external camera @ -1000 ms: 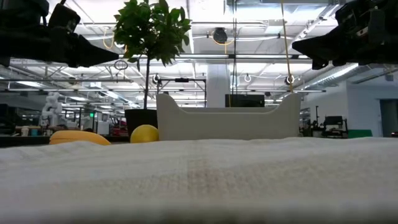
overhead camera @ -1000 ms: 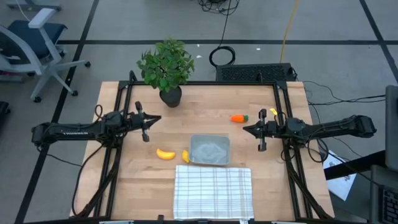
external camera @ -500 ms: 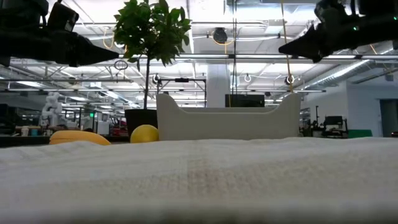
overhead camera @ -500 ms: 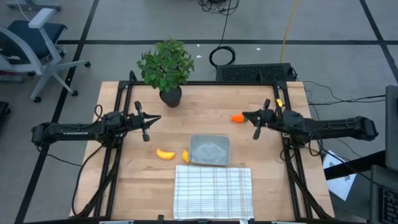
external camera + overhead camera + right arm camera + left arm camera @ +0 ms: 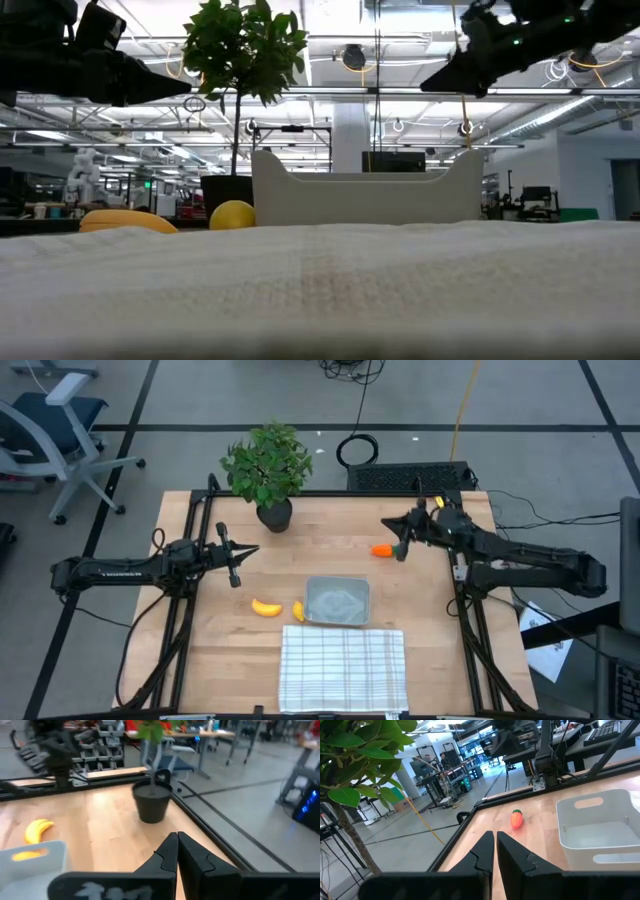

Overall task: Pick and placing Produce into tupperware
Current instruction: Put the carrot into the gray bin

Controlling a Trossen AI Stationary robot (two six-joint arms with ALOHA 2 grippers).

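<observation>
the right gripper [image 5: 392, 540], clenched on nothing, hovers just beside the orange carrot [image 5: 382, 550] at the table's far right. the left gripper [image 5: 243, 555], also pinched closed and empty, waits at the left. the tupperware [image 5: 337, 602] holds nothing; the banana [image 5: 265, 607] and the small yellow piece [image 5: 298, 610] lie to its left. judging from this, all three pieces are yet to be placed.

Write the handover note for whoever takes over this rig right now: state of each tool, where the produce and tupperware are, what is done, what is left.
Left tool: shut, empty, raised over the table's left half.
Right tool: shut, empty, raised near the carrot.
Tupperware: mid-table, empty, just behind the checked cloth.
Banana and lemon: on the table left of the tupperware.
Done: nothing placed.
Left: all three pieces into the tupperware.
</observation>
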